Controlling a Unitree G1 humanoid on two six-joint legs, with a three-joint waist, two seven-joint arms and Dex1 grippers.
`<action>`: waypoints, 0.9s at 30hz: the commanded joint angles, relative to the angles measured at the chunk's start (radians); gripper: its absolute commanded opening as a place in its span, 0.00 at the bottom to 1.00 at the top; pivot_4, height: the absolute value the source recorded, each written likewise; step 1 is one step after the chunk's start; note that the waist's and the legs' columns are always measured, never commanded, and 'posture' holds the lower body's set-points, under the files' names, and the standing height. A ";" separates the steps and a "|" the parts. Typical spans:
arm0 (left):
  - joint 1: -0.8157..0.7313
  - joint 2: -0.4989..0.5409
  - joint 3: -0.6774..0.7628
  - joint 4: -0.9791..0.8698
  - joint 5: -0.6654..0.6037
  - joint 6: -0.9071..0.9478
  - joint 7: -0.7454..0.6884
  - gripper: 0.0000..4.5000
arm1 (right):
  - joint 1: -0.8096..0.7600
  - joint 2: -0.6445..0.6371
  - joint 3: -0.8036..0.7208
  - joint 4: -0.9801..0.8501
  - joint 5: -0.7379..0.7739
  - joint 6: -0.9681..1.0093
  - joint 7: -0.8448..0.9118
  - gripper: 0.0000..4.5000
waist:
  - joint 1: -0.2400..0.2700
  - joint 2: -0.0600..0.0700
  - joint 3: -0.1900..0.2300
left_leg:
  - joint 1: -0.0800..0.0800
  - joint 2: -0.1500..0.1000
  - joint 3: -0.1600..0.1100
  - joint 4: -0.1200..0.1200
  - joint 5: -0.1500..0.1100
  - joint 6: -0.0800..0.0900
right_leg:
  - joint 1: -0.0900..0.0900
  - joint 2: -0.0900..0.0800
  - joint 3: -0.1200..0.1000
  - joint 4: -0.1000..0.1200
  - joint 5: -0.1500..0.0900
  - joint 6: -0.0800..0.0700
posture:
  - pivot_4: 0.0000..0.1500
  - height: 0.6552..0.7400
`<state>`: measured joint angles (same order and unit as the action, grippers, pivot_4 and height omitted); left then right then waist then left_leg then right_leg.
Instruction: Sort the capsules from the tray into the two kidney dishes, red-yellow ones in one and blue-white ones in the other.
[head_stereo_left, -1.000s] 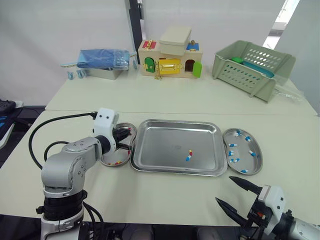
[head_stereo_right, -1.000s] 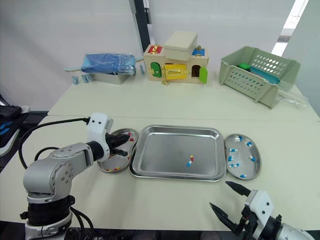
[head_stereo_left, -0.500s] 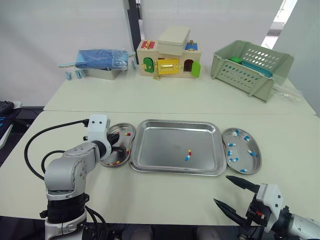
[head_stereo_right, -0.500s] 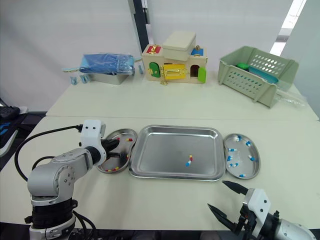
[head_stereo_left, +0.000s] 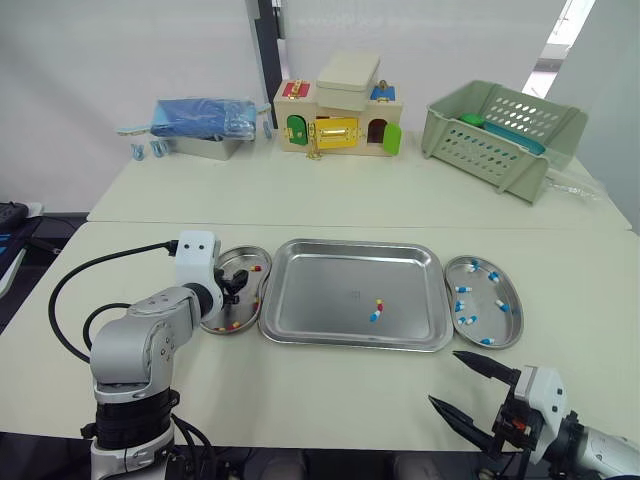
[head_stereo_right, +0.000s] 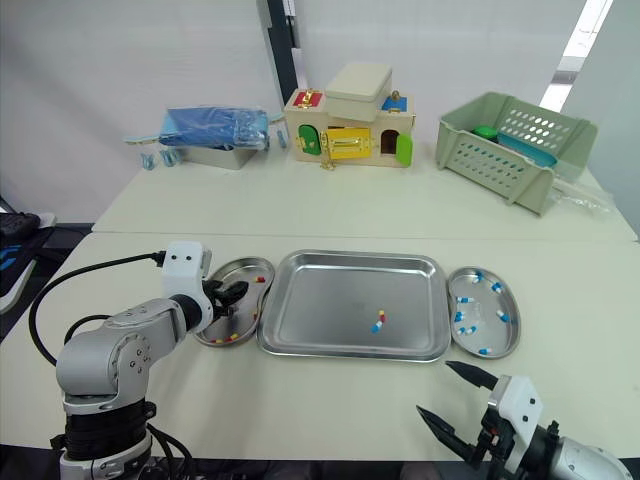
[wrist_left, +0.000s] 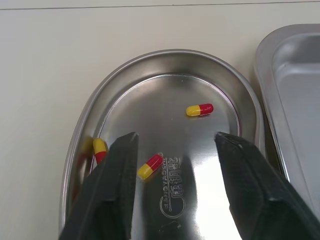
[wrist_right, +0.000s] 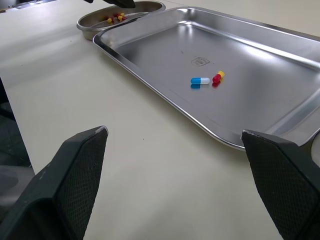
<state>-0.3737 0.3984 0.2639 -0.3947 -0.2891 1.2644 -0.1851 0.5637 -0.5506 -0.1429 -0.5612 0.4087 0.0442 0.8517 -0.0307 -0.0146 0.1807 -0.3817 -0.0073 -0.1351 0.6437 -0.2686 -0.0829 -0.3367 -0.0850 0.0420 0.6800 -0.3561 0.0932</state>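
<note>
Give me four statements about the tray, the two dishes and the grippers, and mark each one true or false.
1. The tray holds one red-yellow capsule and one blue-white capsule. True.
2. The left gripper is shut on a capsule. False: it is open over the left kidney dish and holds nothing.
3. The right kidney dish holds blue-white capsules. True.
4. The right gripper is reaching into the tray. False: it is open over the table, on the robot's side of the tray and apart from it.
</note>
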 joint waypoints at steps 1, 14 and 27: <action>-0.005 0.006 0.001 -0.039 0.000 -0.006 0.006 0.84 | -0.004 -0.011 -0.012 -0.007 0.015 -0.006 0.006 1.00 | 0.000 0.000 0.000 | 0.000 0.000 0.000 0.000 0.000 0.000 | 0.000 0.000 0.000 0.000 0.000 0.000 | 1.00 1.00; 0.072 0.247 0.133 -0.023 -0.192 -0.096 -0.344 0.99 | 0.009 -0.067 -0.138 -0.004 0.120 0.054 0.032 1.00 | -0.003 0.000 0.000 | 0.000 0.000 0.000 0.000 0.000 0.000 | 0.000 0.000 0.000 0.000 0.000 0.000 | 1.00 1.00; 0.581 0.694 0.336 0.340 -0.083 -0.648 -0.911 0.99 | 0.017 -0.237 -0.402 0.204 0.210 0.159 0.204 1.00 | -0.003 -0.001 0.001 | 0.001 0.001 0.002 -0.003 -0.002 0.003 | 0.000 0.000 0.001 -0.001 0.000 0.000 | 1.00 1.00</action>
<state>0.1826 1.0691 0.5526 -0.0777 -0.4109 0.6905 -1.0585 0.5910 -0.7736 -0.4972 -0.3836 0.6078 0.2060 1.0274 -0.0336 -0.0158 0.1814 -0.3804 -0.0065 -0.1325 0.6402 -0.2704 -0.0795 -0.3369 -0.0851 0.0434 0.6786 -0.3564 0.0928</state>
